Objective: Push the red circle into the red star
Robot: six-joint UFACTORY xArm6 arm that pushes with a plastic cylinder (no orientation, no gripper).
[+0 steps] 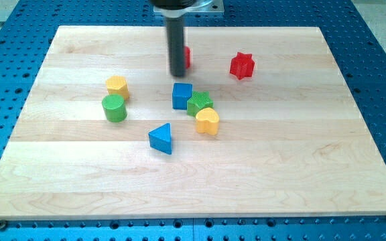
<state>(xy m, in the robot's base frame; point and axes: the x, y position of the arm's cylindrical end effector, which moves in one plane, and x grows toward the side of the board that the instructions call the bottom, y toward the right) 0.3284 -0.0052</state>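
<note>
The red circle (187, 57) is mostly hidden behind my rod; only its right edge shows. My tip (177, 74) stands right against its left side, toward the view's top centre. The red star (242, 65) lies to the view's right of the circle, with a gap of bare wood between them.
Below the tip are a blue cube (182, 95), a green star-like block (200, 102) and a yellow heart (207, 121), close together. A blue triangle (161, 138) lies lower. A yellow block (117, 86) and a green cylinder (114, 108) are at the left. The wooden board (313, 167) sits on a blue perforated table.
</note>
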